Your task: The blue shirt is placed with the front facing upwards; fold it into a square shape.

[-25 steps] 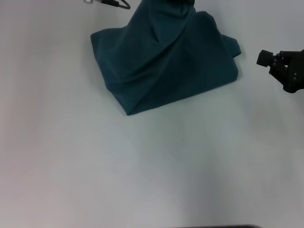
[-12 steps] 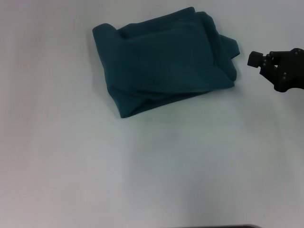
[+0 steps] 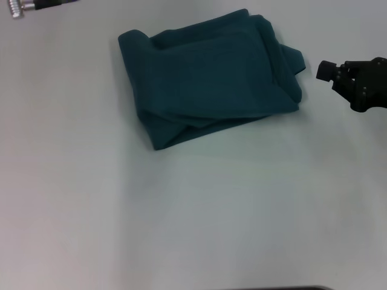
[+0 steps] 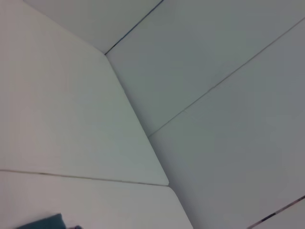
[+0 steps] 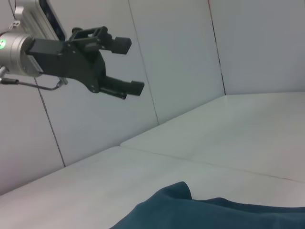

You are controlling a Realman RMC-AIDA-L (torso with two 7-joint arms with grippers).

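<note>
The near stretch of the white counter is bare. Farther back lies the blue shirt, folded into a rough, slightly skewed rectangle with its long axis across the counter. The right gripper hovers just beside its right edge, the nearer arm; whether its fingers are spread I cannot tell. The left gripper, spread and empty, hangs raised beyond the shirt's far-left corner.

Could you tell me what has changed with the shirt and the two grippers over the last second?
The blue shirt was let go: a second ago its far side was lifted into a peak, and now it lies flat as a folded bundle on the table. The left gripper has drawn back, raised, fingers open and empty. The right gripper shifted slightly toward the shirt. Over the last half second the shirt has not moved.
</note>
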